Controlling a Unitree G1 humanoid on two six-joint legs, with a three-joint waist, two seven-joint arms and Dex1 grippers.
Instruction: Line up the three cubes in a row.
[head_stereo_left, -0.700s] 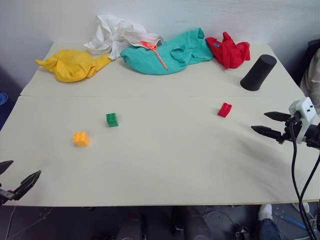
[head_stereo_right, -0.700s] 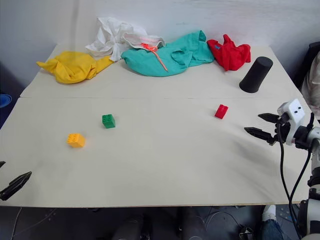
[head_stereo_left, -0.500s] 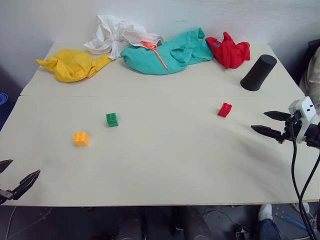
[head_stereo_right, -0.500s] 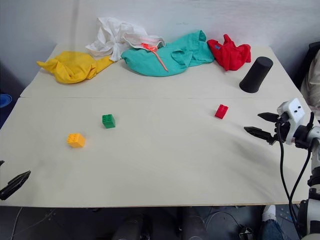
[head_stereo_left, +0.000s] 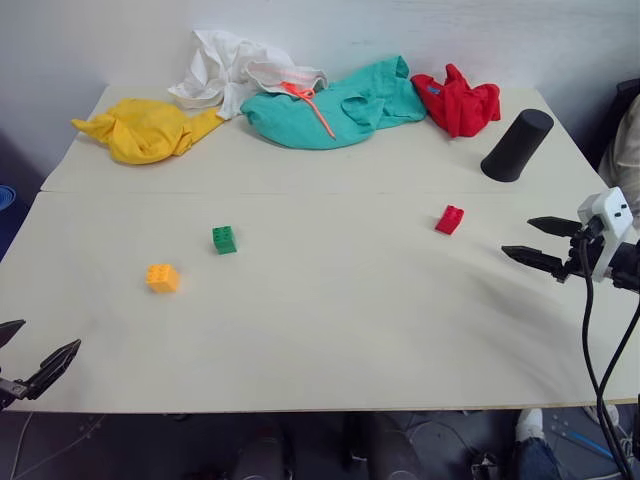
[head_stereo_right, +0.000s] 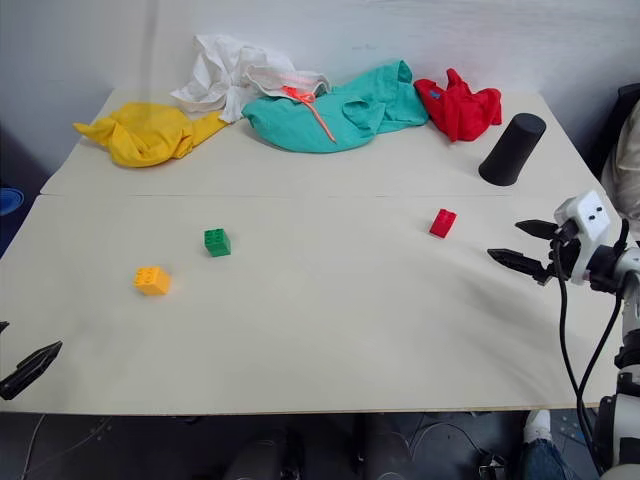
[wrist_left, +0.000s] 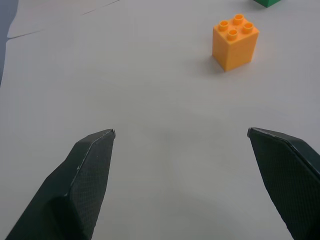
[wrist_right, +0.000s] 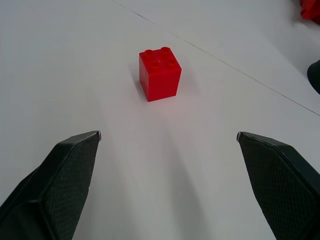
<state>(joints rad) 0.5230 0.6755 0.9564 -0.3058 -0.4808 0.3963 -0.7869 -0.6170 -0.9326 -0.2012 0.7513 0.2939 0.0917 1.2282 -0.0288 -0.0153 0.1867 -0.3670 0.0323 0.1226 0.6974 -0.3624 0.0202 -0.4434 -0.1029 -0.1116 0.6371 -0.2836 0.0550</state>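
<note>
The three small plastic studded bricks sit apart on the pale, cream-coloured tabletop (head_stereo_left: 330, 330), not in a row. The orange-yellow plastic brick (head_stereo_left: 162, 277) is toward the near left, studs up. The green plastic brick (head_stereo_left: 224, 239) is a bit farther back and to its right, near but not touching. The red plastic brick (head_stereo_left: 449, 219) is well apart from both, over on the right half, just short of the seam where the two table panels meet.

The left gripper (head_stereo_left: 28, 358) hangs at the near left corner, at the table edge, its two black fingers spread wide w/ nothing between them. In its wrist view the orange-yellow brick (wrist_left: 235, 41) stands beyond the fingertips (wrist_left: 92, 150), off toward one finger's side (the green one just peeks in at the frame edge).

The right gripper (head_stereo_left: 532, 241) hovers over the right side of the table, pointing in toward the middle, fingers also wide apart and empty. The red brick (wrist_right: 160, 73) lies ahead of it, clear of both fingertips (wrist_right: 80, 150), no contact.

Along the far edge, left to right: a crumpled yellow cloth (head_stereo_left: 145, 130), a white cloth bundle (head_stereo_left: 230, 68), a teal cloth (head_stereo_left: 340, 105) w/ an orange-pink cord on it, and a red cloth (head_stereo_left: 458, 102). A black cylinder (head_stereo_left: 516, 145) stands tilted at the far right, near the red cloth but not touching.
</note>
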